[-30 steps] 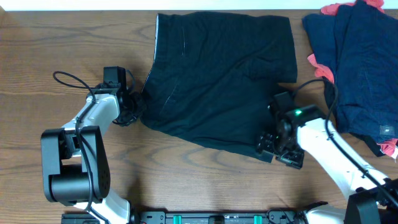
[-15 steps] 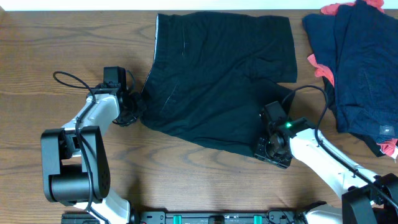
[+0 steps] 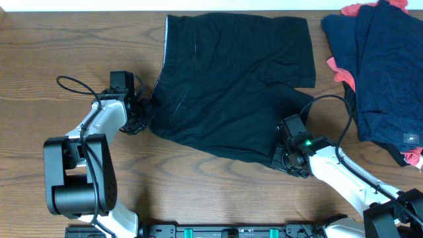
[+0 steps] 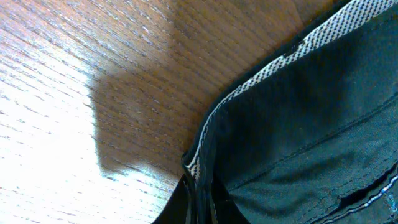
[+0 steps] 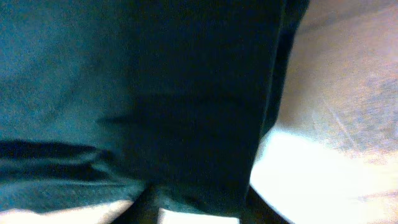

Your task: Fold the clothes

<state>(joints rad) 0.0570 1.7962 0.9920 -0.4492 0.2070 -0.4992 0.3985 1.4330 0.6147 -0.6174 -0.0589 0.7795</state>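
The clothes [image 3: 231, 86], a pair of black shorts, lie spread flat on the wooden table [image 3: 66, 39], waistband to the left. My left gripper [image 3: 142, 114] is shut on the clothes at the waistband's near corner; the left wrist view shows its jaws [image 4: 202, 199] pinched on the whitish dotted lining [image 4: 261, 78]. My right gripper [image 3: 281, 160] sits at the near right hem of the clothes. In the right wrist view its two dark fingers [image 5: 144, 208] stand apart on either side of the black hem [image 5: 205, 155], with cloth lying between them [image 5: 202, 208].
A heap of dark blue and red garments [image 3: 383, 66] lies at the table's far right, close to the right arm [image 3: 344, 172]. Bare wood shows to the left and along the front edge.
My right gripper has slid left and slightly forward onto the hem, and its fingers have narrowed around the cloth. The left arm and the shorts have stayed still.
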